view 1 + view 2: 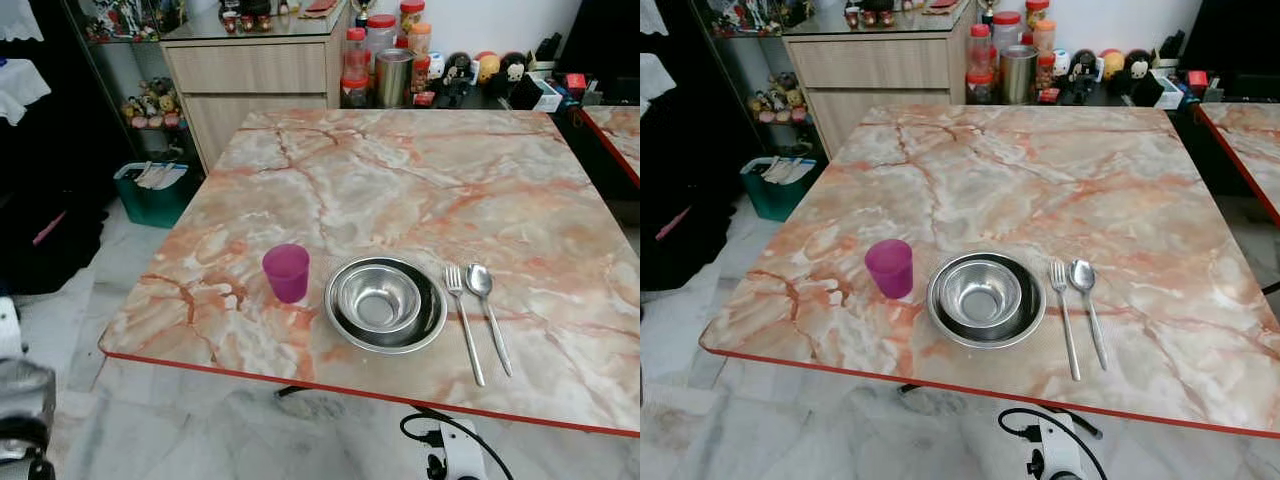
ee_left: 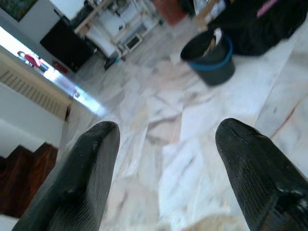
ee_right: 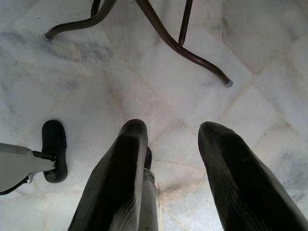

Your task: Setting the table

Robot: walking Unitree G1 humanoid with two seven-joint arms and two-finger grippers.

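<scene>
Place setting lay near front edge of marble surface [image 1: 400, 170], within seated reach. Steel bowl [image 1: 378, 297] nested in steel plate [image 1: 345, 322], central. Purple cup [image 1: 287, 272] stood upright just beside plate on robot's left. Fork [image 1: 461, 315] and spoon [image 1: 487, 310] lay side by side, parallel, on robot's right, handles toward edge. Left tool [image 2: 166, 168] spread, empty, over floor. Right tool [image 3: 168, 168] spread, empty, hung idle above floor. Setting judged complete.
</scene>
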